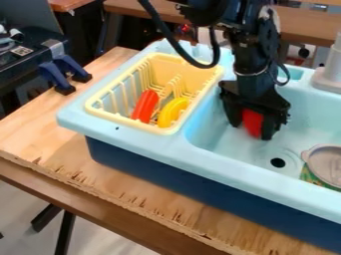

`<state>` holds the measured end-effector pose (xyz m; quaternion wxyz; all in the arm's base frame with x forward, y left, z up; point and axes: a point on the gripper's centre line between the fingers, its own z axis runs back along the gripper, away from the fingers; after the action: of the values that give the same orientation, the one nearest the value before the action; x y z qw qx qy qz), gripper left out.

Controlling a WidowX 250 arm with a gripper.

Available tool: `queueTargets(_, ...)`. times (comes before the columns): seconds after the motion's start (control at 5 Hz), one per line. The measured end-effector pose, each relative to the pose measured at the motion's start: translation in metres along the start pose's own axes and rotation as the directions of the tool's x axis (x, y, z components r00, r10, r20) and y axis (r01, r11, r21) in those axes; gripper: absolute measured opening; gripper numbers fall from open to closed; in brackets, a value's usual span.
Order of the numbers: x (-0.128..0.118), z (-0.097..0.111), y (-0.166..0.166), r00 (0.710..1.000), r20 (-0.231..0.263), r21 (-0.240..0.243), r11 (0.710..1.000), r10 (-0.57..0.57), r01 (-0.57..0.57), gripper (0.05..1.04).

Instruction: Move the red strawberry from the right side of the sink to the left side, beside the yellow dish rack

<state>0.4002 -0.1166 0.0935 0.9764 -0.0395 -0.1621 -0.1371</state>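
Pinching a smooth red object (252, 123) between its jaws, the black gripper (252, 132) hangs in the round-cornered, pale-blue sink (301, 118).

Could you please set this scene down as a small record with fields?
Gripper: black two-finger gripper, down in the basin of the light-blue plastic toy sink
Between its jaws: red object, kind unclear
Rack: pale-yellow plastic dish rack, beside the basin
In rack: orange-red curved piece and yellow curved piece, side by side
Also in basin: round grey metal pan, partly cut off by the view's edge
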Motion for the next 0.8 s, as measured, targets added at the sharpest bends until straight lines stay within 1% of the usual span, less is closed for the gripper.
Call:
queueTargets(0.2,0.002,0.0,-0.007,1.0,0.01,-0.022,1.0,-0.013,0.013,1.011)
queueTargets(0.4,0.006,0.015,-0.013,0.999,0.034,0.002,0.999,-0.034,0.034,1.011)
queueTargets(0.6,0.013,0.046,-0.026,0.993,0.093,0.04,0.997,-0.07,0.067,1.011)
queueTargets(0.8,0.01,0.057,-0.042,0.991,0.065,0.08,0.991,-0.114,0.109,1.011)
